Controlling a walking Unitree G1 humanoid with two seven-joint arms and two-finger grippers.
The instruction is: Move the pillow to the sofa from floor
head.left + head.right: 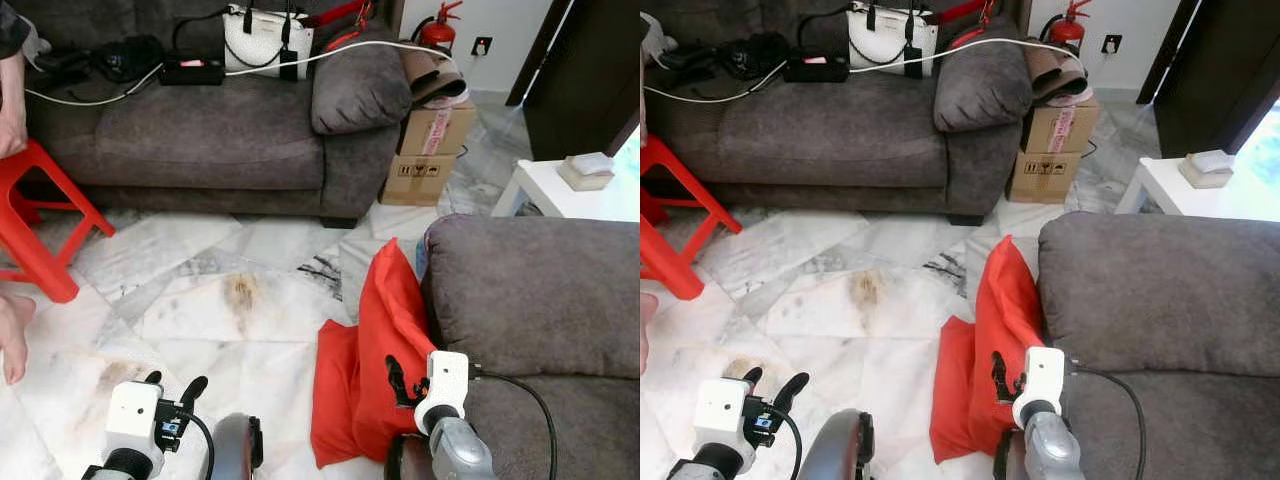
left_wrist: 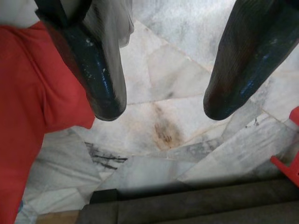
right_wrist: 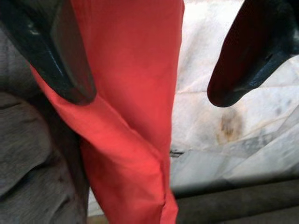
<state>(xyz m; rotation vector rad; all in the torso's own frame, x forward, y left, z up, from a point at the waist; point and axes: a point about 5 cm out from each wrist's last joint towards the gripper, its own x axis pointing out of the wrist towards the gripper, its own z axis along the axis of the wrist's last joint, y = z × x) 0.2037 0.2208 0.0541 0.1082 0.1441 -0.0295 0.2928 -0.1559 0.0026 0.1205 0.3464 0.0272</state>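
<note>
Right end effector [image 1: 398, 384] sits low beside the red pillow [image 1: 385, 340], fingers spread apart w/ nothing between them yet; in the right wrist view one finger [image 3: 51, 56] overlaps the pillow's upper edge while the other [image 3: 247, 60] is out over the floor, so we read this as lining up to straddle the fabric before closing. Pillow is on the marble floor [image 1: 220, 300], standing on edge and leaning against the arm of the near grey sofa [image 1: 540, 300], which prob. explains the side-on approach: its thin top edge is the easiest part to pinch. Left end effector [image 1: 175, 390] is also released, fingers apart, hovering over bare floor and apart from the pillow, though the left wrist view catches red fabric at its edge. We judge the grasp not yet made. Farther out: a second grey sofa [image 1: 200, 140] w/ a white bag [image 1: 265, 40], a red stool [image 1: 45, 215], cardboard boxes [image 1: 430, 150], and a person's foot [image 1: 12, 335] on the left.
</note>
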